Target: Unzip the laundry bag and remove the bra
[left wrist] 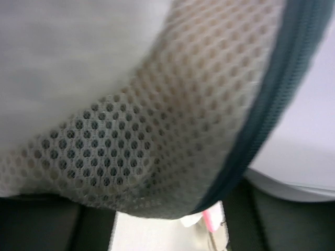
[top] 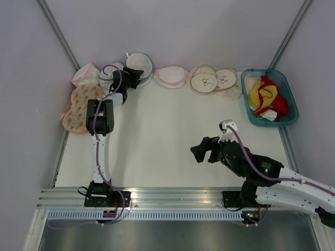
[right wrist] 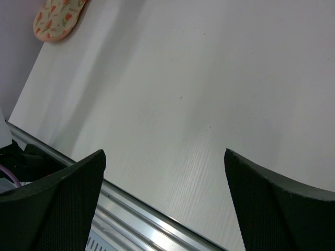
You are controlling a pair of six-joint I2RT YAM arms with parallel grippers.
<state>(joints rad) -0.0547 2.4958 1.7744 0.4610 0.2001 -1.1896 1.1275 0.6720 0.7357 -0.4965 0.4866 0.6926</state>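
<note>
The round white mesh laundry bag (top: 140,65) with dark blue-grey zipper trim stands at the back left. My left gripper (top: 134,78) is right against its near side. In the left wrist view the bag's mesh (left wrist: 157,115) and zipper trim (left wrist: 272,104) fill the frame, and a beige tint shows through the mesh. The left gripper (left wrist: 162,227) has its dark fingers (left wrist: 42,225) wide apart below the bag, with table and a pink-and-white piece showing between them. The bra itself does not show clearly. My right gripper (top: 203,149) is open and empty over bare table, as its wrist view (right wrist: 165,172) also shows.
A flatter dark-trimmed mesh bag (top: 109,73) lies left of the gripper. A pink-trimmed bag (top: 171,76) and round beige padded pieces (top: 209,79) lie along the back. Floral items (top: 78,107) sit at the left wall. A blue basket (top: 287,91) holds red and yellow garments.
</note>
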